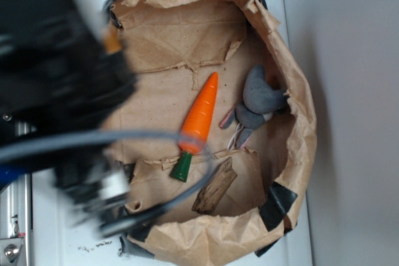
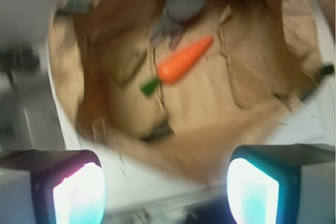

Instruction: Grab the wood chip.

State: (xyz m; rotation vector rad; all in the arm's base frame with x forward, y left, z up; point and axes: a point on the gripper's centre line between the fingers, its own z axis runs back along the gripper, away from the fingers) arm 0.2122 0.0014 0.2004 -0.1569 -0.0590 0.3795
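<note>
The wood chip is a flat brown piece with dark streaks. It lies on the paper lining of the bowl, just right of the carrot's green stem. In the wrist view it is only a blurred dark streak left of the carrot. My gripper is open, with bright pads at the bottom left and bottom right and nothing between them. It hangs outside the paper rim, well short of the chip. In the exterior view my arm is a blurred dark mass at the left.
An orange carrot lies mid-bowl, and a grey stuffed toy sits to its right. Crumpled brown paper walls ring everything. Black tape holds the rim. A grey cable sweeps across the bowl's left side.
</note>
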